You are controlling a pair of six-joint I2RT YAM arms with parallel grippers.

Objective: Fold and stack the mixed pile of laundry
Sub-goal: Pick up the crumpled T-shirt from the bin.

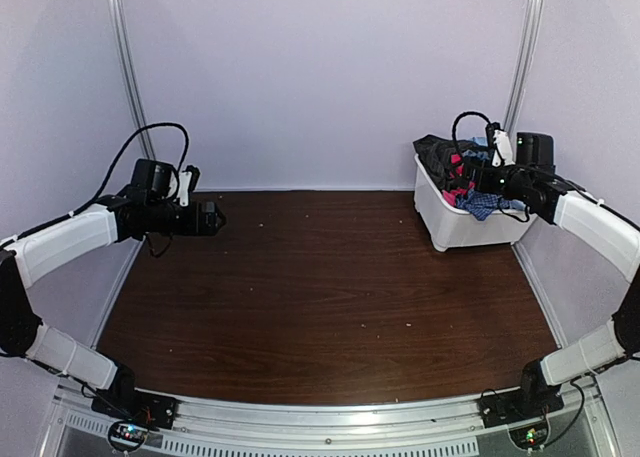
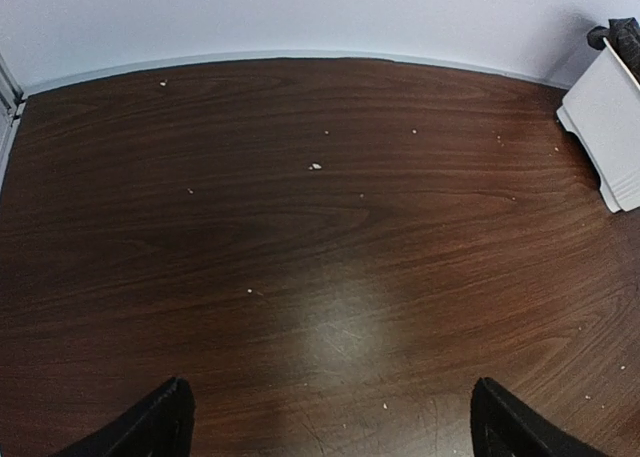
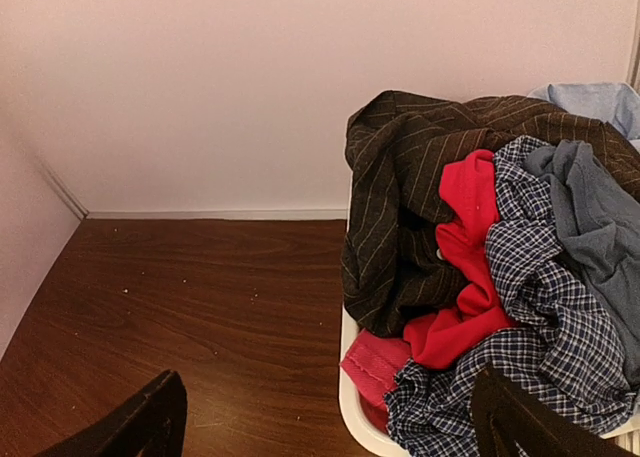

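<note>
The mixed laundry pile (image 3: pixel 500 267) fills a white bin (image 3: pixel 347 392) at the table's back right (image 1: pixel 462 172). On top lie a dark striped garment (image 3: pixel 410 197), a red one (image 3: pixel 470 257), a blue-and-white checked shirt (image 3: pixel 545 317), a grey-blue piece (image 3: pixel 595 217) and a light-blue one (image 3: pixel 600 99). My right gripper (image 1: pixel 478 180) hovers open over the bin's near-left edge (image 3: pixel 330 402), touching no cloth. My left gripper (image 1: pixel 212 218) hangs open above the bare table at the far left (image 2: pixel 330 402), with nothing between its fingers (image 2: pixel 160 427).
The dark wooden table (image 1: pixel 320 287) carries only small white crumbs (image 2: pixel 315 166). White walls close the back and both sides. The bin's corner (image 2: pixel 605 127) shows at the right edge of the left wrist view.
</note>
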